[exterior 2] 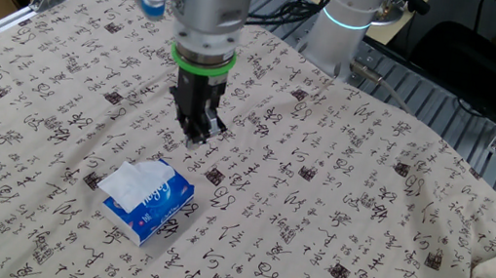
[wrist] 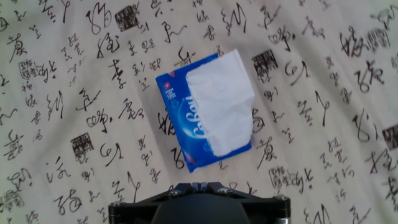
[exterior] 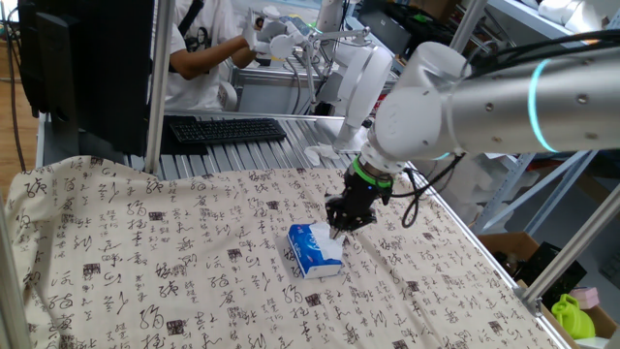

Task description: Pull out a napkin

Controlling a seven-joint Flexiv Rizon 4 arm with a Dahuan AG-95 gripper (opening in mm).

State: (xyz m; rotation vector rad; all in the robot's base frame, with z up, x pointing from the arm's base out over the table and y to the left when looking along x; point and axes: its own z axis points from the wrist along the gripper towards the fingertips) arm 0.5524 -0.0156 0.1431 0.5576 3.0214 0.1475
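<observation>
The blue-and-white tissue pack (wrist: 183,124) lies flat on the patterned cloth (wrist: 74,93). A white napkin (wrist: 221,102) sticks out of its top and lies spread over one half of the pack. Pack (exterior 2: 159,207) and napkin (exterior 2: 128,183) also show in the other fixed view, and the pack (exterior: 312,250) in one fixed view. My gripper (exterior 2: 197,134) hangs above the cloth beside the pack, apart from it, pointing down. Its fingers are together and hold nothing. In the hand view the gripper (wrist: 199,185) sits at the bottom edge, below the pack.
A black keyboard (exterior: 228,129) and white wads (exterior: 320,153) lie beyond the cloth's far edge. A person (exterior: 203,48) sits behind them. My own arm's base (exterior 2: 350,16) stands at the table's edge. Metal frame posts (exterior: 155,87) rise around the table.
</observation>
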